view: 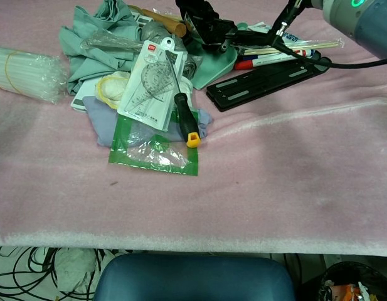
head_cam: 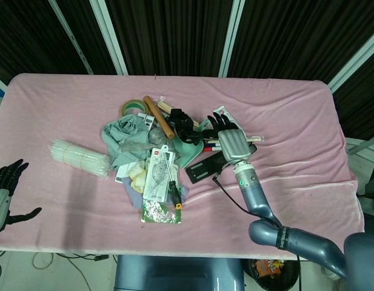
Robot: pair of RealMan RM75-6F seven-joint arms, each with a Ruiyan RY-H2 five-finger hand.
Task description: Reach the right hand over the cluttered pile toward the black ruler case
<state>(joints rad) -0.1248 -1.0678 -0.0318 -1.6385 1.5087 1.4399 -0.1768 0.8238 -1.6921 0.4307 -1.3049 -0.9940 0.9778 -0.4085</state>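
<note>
The black ruler case (head_cam: 202, 169) lies slantwise at the right side of the pile, and the chest view shows its full length (view: 267, 78). My right hand (head_cam: 230, 141) hovers over the case's far right end and the pens beside it. Its fingers are spread, point away from me, and hold nothing. It hides that end of the case in the head view. In the chest view only the right forearm (view: 359, 17), the hand's black thumb and a thin cable show at the top right. My left hand (head_cam: 3, 187) is open at the table's front left edge.
The pile holds a green cloth (head_cam: 122, 136), a packaged protractor set (view: 149, 80), a black-handled screwdriver (view: 182, 118), a wooden roller (head_cam: 158, 116), a tape roll (head_cam: 132, 106) and red and blue pens (view: 268, 60). A bundle of white sticks (head_cam: 79, 157) lies left.
</note>
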